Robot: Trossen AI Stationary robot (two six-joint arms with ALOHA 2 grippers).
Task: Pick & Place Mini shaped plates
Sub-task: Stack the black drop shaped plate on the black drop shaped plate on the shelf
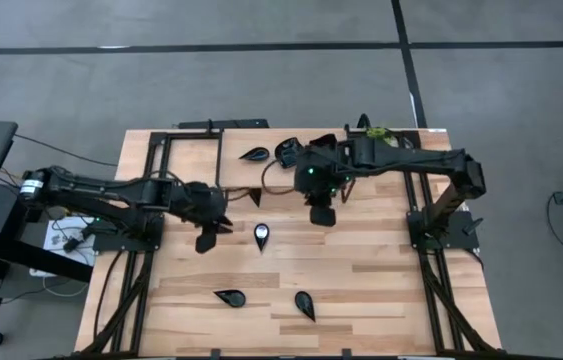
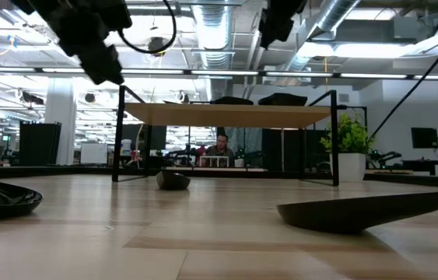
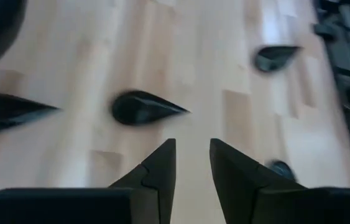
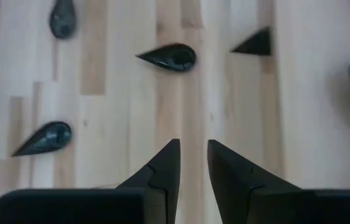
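Several small glossy black teardrop plates lie flat on the wooden table: one in the middle (image 1: 262,235), two near the front edge (image 1: 230,297) (image 1: 304,304), one at the back (image 1: 255,155). My left gripper (image 1: 209,240) hangs above the table, left of the middle plate (image 3: 143,107), open with nothing between its fingers (image 3: 162,165). My right gripper (image 1: 322,214) hangs above the table to the right of that plate (image 4: 170,57), also open and holding nothing. In the low view both grippers, left (image 2: 112,71) and right (image 2: 273,31), are well clear of the tabletop.
A green potted plant (image 1: 376,131) stands at the table's far edge. Black frame rails (image 1: 151,190) (image 1: 431,240) run along the table's left and right sides. Bare wood (image 1: 381,270) lies between the front plates and the right rail.
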